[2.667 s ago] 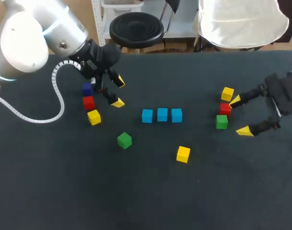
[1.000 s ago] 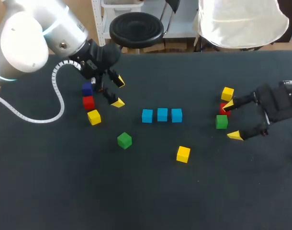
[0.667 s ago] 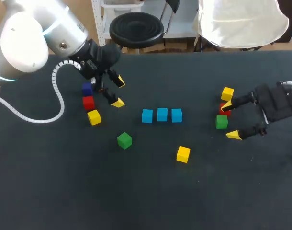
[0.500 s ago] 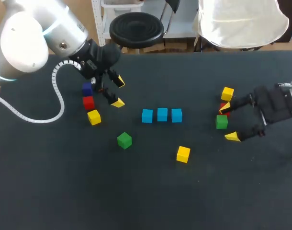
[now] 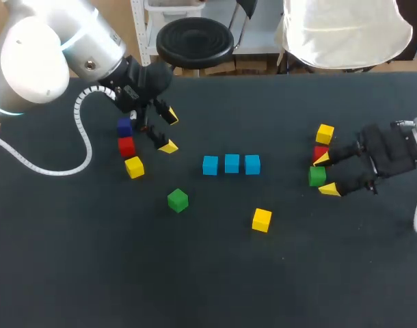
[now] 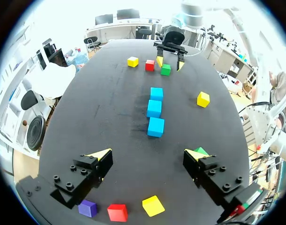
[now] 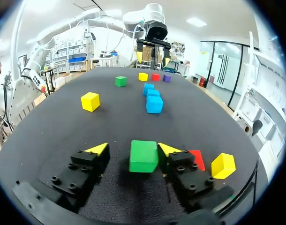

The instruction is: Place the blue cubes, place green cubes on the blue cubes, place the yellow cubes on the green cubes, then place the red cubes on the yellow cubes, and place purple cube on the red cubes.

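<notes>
Dark counter (image 5: 208, 287) fills the head view, and the three blue cubes (image 5: 231, 163) sit in a tight row at its centre, so the first step looks done. Nothing rests on them yet: every other cube lies flat on the counter.

At centre right, the right green cube (image 5: 317, 175) sits just below a red cube (image 5: 322, 152), with a yellow cube (image 5: 325, 133) above that. The left green cube (image 5: 178, 199) is left of centre, and a lone yellow cube (image 5: 262, 219) lies below the row. At upper left, the purple cube (image 5: 124, 127), a second red cube (image 5: 126, 146) and a third yellow cube (image 5: 134, 167) stand in a short column.

The right jaws straddle the right green cube. They are open: in the right wrist view one tip is against the cube while the other stands just clear. I judge the green layer is only starting, with yellow, red and purple all left to do. The left jaws hang open at upper left, beside the purple and red cubes, holding nothing.

Compared with the earliest frame, the right jaws have slid left and narrowed around the green cube. The left arm and all cubes are unchanged.
</notes>
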`<state>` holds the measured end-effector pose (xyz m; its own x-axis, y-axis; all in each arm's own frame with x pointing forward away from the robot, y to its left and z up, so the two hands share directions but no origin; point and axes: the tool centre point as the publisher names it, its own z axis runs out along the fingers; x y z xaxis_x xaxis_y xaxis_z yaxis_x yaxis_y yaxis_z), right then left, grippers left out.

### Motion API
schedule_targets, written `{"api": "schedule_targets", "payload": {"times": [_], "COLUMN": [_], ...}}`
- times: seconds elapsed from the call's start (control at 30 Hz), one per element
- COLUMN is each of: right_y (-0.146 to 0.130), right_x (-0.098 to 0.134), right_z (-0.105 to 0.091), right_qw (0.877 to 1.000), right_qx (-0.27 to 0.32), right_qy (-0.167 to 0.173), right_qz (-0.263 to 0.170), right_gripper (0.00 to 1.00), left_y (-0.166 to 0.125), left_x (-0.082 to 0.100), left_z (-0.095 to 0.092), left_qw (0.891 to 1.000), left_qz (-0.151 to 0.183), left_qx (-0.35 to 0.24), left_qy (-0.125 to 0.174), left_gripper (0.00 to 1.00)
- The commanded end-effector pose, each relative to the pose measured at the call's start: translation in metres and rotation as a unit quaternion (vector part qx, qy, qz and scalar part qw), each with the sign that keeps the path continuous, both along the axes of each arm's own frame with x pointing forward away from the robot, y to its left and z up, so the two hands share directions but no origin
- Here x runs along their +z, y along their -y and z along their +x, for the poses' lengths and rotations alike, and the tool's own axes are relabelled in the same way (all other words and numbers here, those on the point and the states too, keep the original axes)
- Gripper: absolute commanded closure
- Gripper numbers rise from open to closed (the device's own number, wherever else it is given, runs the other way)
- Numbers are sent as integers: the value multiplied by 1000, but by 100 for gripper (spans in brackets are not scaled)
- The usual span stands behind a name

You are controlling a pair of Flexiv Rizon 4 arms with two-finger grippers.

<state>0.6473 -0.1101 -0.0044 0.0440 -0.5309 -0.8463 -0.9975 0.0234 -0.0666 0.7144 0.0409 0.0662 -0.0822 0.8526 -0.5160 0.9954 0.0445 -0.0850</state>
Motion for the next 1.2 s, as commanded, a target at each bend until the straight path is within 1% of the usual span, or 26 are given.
{"api": "schedule_targets", "payload": {"times": [0.03,0.07,0.13,0.2,0.27,0.37,0.4,0.47,0.5,0.57,0.6,0.63,0.7,0.73,0.77,0.93,1.03,1.13,1.2], "right_y": [2,2,2,2,2,1,0,0,-1,-1,-1,-1,-2,-2,-2,-10,-16,-27,-34], "right_x": [-3,-3,-4,-5,-5,-5,-6,-8,-9,-9,-10,-10,-10,-9,-8,4,16,29,37], "right_z": [4,5,6,7,8,9,9,10,10,10,10,10,10,10,9,4,0,0,1], "right_qw": [1000,1000,1000,1000,1000,1000,1000,1000,1000,1000,1000,1000,1000,1000,1000,1000,1000,1000,1000], "right_qx": [0,-1,-2,-3,-3,-4,-5,-6,-6,-7,-8,-9,-10,-11,-11,-1,2,14,21], "right_qy": [-4,-5,-7,-8,-8,-8,-9,-10,-11,-11,-11,-11,-11,-10,-9,-5,-2,1,5], "right_qz": [3,3,2,2,2,1,1,1,1,1,2,2,-1,-1,-1,-3,10,17,13], "right_gripper": [56,55,51,44,44,42,39,41,48,53,59,62,76,94,100,100,100,100,100], "left_y": [-1,-1,-1,-1,-1,-1,-1,-1,-1,-1,-1,-1,-1,-1,-1,-1,-1,-1,-1], "left_x": [0,0,0,0,0,0,0,0,0,0,0,0,0,0,0,0,0,0,0], "left_z": [-1,-1,-1,-1,-1,-1,-1,-1,-1,-1,-1,-1,-1,-1,-1,-1,-1,-1,-1], "left_qw": [1000,1000,1000,1000,1000,1000,1000,1000,1000,1000,1000,1000,1000,1000,1000,1000,1000,1000,1000], "left_qz": [-1,-1,-1,-1,-1,-1,-1,-1,-1,-1,-1,-1,-1,-1,-1,-1,-1,-1,-1], "left_qx": [-1,-1,-1,-1,-1,-1,-1,-1,-1,-1,-1,-1,-1,-1,-1,-1,-1,-1,-1], "left_qy": [1,1,1,1,1,1,1,1,1,1,1,1,1,1,1,1,1,1,1], "left_gripper": [0,0,0,0,0,0,0,0,0,0,0,0,0,0,0,0,0,0,0]}}
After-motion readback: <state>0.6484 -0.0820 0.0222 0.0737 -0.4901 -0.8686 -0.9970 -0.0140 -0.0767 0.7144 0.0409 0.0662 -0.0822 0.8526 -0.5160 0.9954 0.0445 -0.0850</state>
